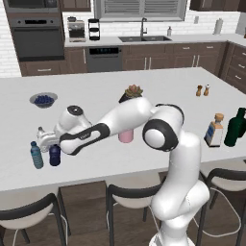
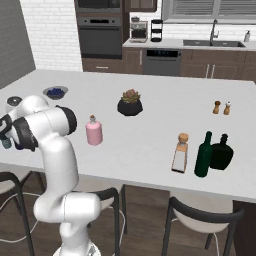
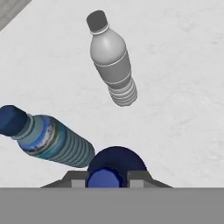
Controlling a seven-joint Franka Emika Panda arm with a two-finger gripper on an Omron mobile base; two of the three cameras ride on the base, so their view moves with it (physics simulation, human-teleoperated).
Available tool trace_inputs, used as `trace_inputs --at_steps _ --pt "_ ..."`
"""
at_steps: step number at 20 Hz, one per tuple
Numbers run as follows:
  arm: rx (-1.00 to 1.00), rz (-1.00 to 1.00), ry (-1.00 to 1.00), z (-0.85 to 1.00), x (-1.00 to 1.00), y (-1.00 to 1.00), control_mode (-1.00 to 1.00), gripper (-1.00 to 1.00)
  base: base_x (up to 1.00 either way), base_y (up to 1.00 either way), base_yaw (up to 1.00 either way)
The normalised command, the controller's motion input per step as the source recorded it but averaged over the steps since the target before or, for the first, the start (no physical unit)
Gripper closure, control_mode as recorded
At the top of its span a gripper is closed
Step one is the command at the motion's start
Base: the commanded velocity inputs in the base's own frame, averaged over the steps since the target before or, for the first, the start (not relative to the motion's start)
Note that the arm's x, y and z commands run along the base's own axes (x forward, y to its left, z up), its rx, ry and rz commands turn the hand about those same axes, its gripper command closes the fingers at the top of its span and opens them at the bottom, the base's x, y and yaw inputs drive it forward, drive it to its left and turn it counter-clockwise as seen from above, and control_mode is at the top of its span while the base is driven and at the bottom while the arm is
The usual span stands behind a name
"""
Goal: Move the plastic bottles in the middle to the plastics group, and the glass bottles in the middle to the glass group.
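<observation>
My gripper (image 3: pixel 105 180) is shut on the cap of the dark navy-blue plastic bottle (image 3: pixel 117 161), which stands upright on the counter at the far left (image 1: pixel 55 155). Right beside it stand the teal-blue water bottle (image 3: pixel 48 138) (image 1: pixel 36 155) and, a little farther off, the clear water bottle (image 3: pixel 111 59). The pale-pink glass bottle (image 2: pixel 93 131) stands mid-counter, partly behind my arm in the left base view. The square clear bottle with a cork top (image 2: pixel 180 154) stands at the right next to the tall dark green bottle (image 2: pixel 203 156).
A bowl of blueberries (image 1: pixel 43 99) sits behind the water bottles. A potted succulent (image 2: pixel 130 102) is mid-counter, and salt and pepper shakers (image 2: pixel 222 107) are at the far right. A squat dark bottle (image 2: pixel 221 152) stands by the green one. Stools (image 1: pixel 129 192) line the front edge.
</observation>
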Motion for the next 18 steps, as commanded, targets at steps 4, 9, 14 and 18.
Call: trace_inputs --at_steps 4,9,14,18 --pt "-0.01 0.0 0.0 -0.16 0.06 -0.03 -1.0 -1.0 0.0 0.0 0.0" --pt "0.0 0.0 0.0 0.03 0.12 -0.08 -1.0 -1.0 0.0 0.0 0.0" --pt "0.0 0.0 0.0 0.17 0.05 -0.14 -1.0 -1.0 0.0 0.0 0.0" --pt "0.0 0.0 0.0 0.4 0.0 -0.11 -1.0 -1.0 0.0 0.0 0.0"
